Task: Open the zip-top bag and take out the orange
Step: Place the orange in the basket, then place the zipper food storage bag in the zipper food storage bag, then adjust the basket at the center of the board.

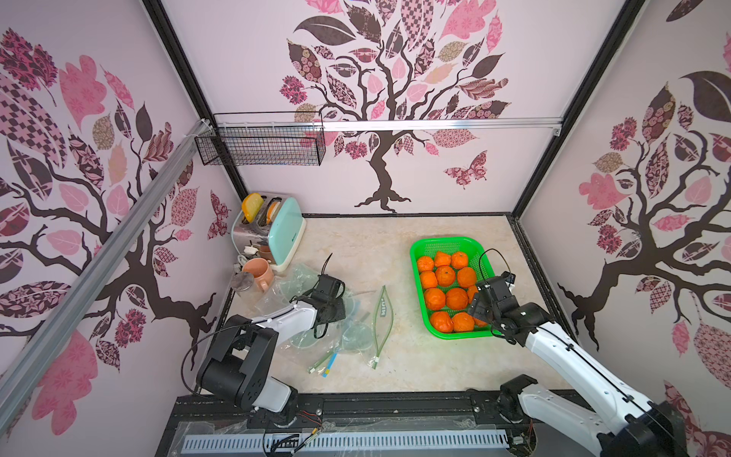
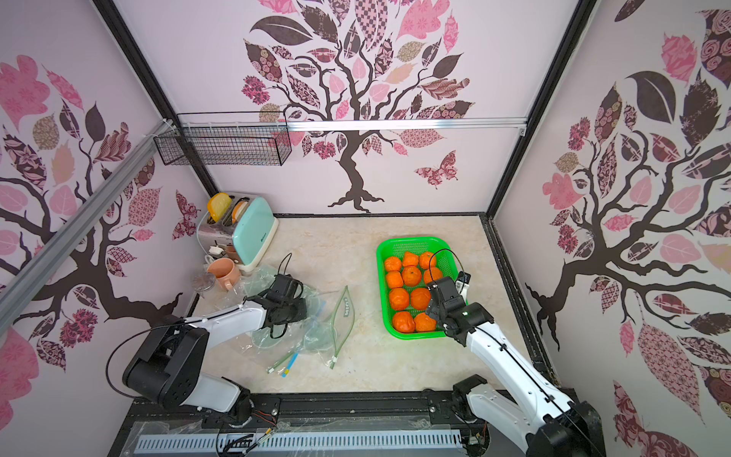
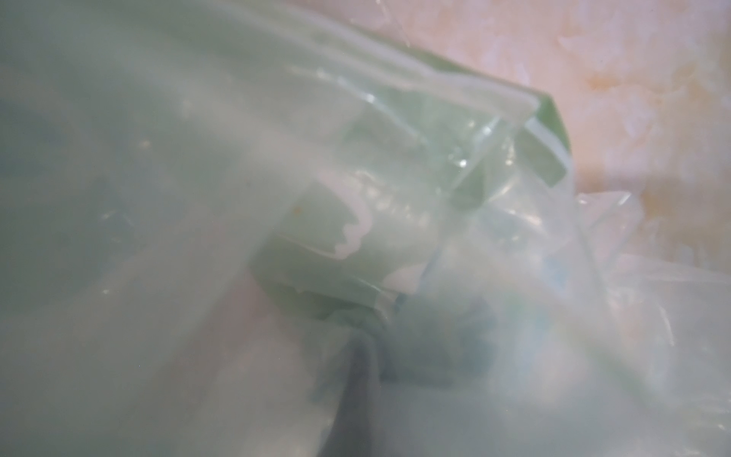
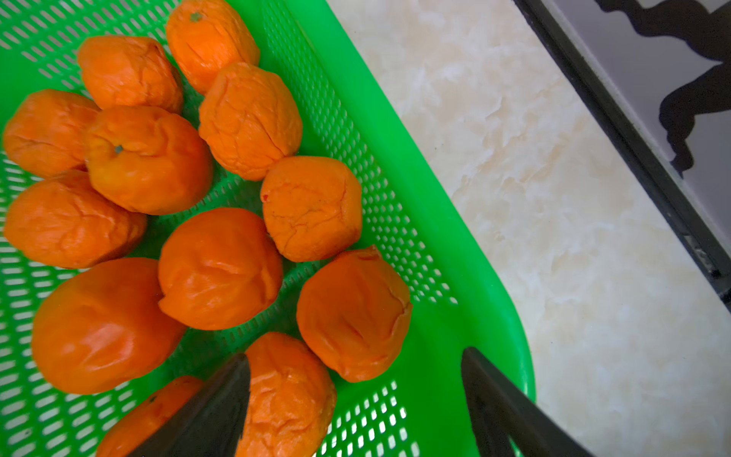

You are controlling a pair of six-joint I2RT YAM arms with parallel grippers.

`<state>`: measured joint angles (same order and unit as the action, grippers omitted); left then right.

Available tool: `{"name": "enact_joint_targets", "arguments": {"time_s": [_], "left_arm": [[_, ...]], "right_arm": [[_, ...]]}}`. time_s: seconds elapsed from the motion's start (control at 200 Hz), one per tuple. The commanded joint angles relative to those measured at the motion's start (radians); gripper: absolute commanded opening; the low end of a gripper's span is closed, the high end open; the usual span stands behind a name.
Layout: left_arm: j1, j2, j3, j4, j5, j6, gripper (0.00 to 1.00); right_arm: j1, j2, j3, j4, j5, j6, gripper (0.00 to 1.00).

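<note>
Twelve oranges (image 4: 219,269) sat in 1 green basket (image 1: 447,240) on the right of a beige marbled tabletop (image 1: 395,245). Room: 3 pale walls (image 1: 514,166) w/ brown-and-pink tree stickers (image 1: 381,166), and 1 black wire rack (image 1: 261,144) hung on the back rail. The far-left corner had 1 teal toaster (image 1: 286,229) w/ 2 slices (image 1: 252,205) in it and 1 pink mug (image 1: 259,273) beside it.

Writing: white letters on a green patch of the zip-top bag (image 1: 383,312) and a small mark on the toaster, both too small to read. That bag lay mid-table, mouth gaping, looking empty, well apart from the basket. A heap of clear bags (image 1: 300,285) lay left of it (overlapping, so no. couldn't be told).

Left gripper (image 1: 334,310) was closed, down in that heap. Its wrist cam showed only blurred plastic, so I couldn't tell if any was pinched. Right gripper (image 4: 355,353) hung over the near end of the basket, fingers spread wide, holding nothing.
</note>
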<state>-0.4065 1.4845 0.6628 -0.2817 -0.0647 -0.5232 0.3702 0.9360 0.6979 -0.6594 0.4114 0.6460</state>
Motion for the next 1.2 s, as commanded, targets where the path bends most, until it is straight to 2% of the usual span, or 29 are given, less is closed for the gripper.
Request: {"name": "enact_joint_targets", "arguments": {"time_s": [0.0, 0.12, 0.185, 0.235, 0.305, 0.385, 0.46, 0.52, 0.6, 0.685, 0.705, 0.735, 0.995, 1.09, 1.195], "left_arm": [[-0.005, -0.02, -0.005, -0.013, 0.0, -0.004, 0.0], [-0.004, -0.073, -0.005, 0.007, 0.009, -0.021, 0.29], [-0.007, -0.128, -0.015, 0.03, 0.003, -0.04, 0.39], [-0.008, -0.167, -0.019, 0.039, -0.004, -0.057, 0.43], [-0.012, -0.22, -0.012, 0.035, -0.017, -0.074, 0.48], [-0.012, -0.262, 0.017, 0.006, -0.033, -0.088, 0.52], [-0.014, -0.3, 0.05, -0.024, -0.049, -0.092, 0.55], [-0.017, -0.332, 0.072, -0.038, -0.058, -0.085, 0.57], [-0.017, -0.363, 0.098, -0.062, -0.086, -0.076, 0.67], [-0.017, -0.368, 0.105, -0.068, -0.11, -0.066, 0.72], [-0.017, -0.364, 0.104, -0.067, -0.112, -0.068, 0.79], [-0.017, -0.359, 0.101, -0.057, -0.112, -0.063, 0.81], [-0.013, -0.348, 0.116, -0.03, -0.163, -0.038, 0.87], [-0.013, -0.355, 0.128, -0.038, -0.23, -0.038, 0.88], [-0.012, -0.388, 0.119, -0.026, -0.254, -0.029, 0.9]], "right_arm": [[-0.005, -0.047, 0.009, 0.072, -0.072, -0.099, 0.84], [-0.005, -0.053, 0.009, 0.181, -0.146, -0.167, 0.85], [-0.004, -0.041, 0.021, 0.228, -0.18, -0.189, 0.85], [-0.004, -0.027, 0.035, 0.242, -0.194, -0.201, 0.85], [-0.005, 0.012, 0.078, 0.199, -0.05, -0.143, 0.86], [-0.009, 0.069, 0.103, 0.214, 0.119, -0.154, 0.88], [-0.054, 0.144, 0.133, 0.244, 0.162, -0.153, 0.89], [-0.135, 0.218, 0.158, 0.267, 0.095, -0.13, 0.92], [-0.223, 0.322, 0.178, 0.304, 0.021, -0.108, 0.94], [-0.256, 0.409, 0.186, 0.353, 0.015, -0.113, 0.95], [-0.262, 0.427, 0.189, 0.359, -0.006, -0.116, 0.95], [-0.268, 0.451, 0.2, 0.353, -0.032, -0.11, 0.95], [-0.251, 0.494, 0.203, 0.352, -0.306, -0.14, 0.88], [-0.199, 0.497, 0.201, 0.36, -0.393, -0.15, 0.86], [-0.108, 0.5, 0.226, 0.354, -0.426, -0.198, 0.85]]}}
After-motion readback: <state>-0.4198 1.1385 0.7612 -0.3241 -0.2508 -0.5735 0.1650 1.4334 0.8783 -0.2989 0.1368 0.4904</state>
